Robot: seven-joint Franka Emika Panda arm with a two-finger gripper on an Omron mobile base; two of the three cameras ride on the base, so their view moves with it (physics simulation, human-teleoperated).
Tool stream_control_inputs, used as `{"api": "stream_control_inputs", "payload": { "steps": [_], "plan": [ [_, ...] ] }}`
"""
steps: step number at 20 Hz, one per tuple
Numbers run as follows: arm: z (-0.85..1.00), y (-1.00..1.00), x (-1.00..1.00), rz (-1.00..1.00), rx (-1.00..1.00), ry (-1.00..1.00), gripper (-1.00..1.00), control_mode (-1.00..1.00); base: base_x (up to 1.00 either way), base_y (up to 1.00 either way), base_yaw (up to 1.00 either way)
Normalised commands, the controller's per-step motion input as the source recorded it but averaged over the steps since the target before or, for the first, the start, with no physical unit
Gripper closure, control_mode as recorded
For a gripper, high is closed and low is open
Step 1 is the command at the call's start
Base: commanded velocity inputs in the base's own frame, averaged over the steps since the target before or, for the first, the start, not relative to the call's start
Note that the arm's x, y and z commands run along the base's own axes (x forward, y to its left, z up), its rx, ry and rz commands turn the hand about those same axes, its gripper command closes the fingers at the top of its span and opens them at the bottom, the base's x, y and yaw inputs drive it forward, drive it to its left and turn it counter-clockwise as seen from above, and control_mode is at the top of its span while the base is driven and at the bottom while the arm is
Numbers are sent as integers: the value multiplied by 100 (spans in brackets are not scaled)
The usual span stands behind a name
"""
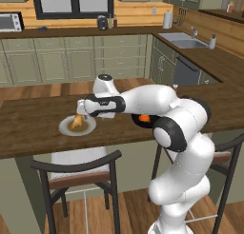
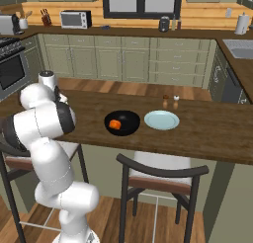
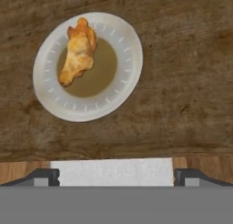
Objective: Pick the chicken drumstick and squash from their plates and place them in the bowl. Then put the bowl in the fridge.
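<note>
The squash (image 2: 114, 124) already lies in the bowl (image 2: 129, 130). The chicken drumstick (image 3: 78, 52) is still on its plate (image 3: 123, 82), under the gripper (image 3: 116, 176), whose jaws are spread and empty. The drumstick and the fridge step remain.

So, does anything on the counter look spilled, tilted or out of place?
Nothing stands out. The chicken drumstick lies on its plate, off-centre toward the rim. The squash sits inside the black bowl, and the pale blue plate beside it is flat. No spills show on the counter.
</note>
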Motion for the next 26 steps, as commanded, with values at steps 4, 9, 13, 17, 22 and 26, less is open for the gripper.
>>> {"api": "stream_control_inputs", "payload": {
  "steps": [4, 9, 13, 17, 22, 26],
  "plan": [
    [-13, 34, 32, -4, 0, 3, -100, -100, 0, 0, 0],
    [-14, 15, 28, -9, -1, -2, -100, -100, 0, 0, 0],
    [-34, 14, 8, -17, 0, -5, -100, -100, 0, 0, 0],
    [-33, 6, 0, -17, 0, -2, -100, -100, 0, 0, 0],
    [-9, 8, 0, -14, 0, -2, -100, -100, 0, 0, 0],
    [9, 17, 0, -11, 0, 0, -100, -100, 0, 0, 0]
  ]
}}
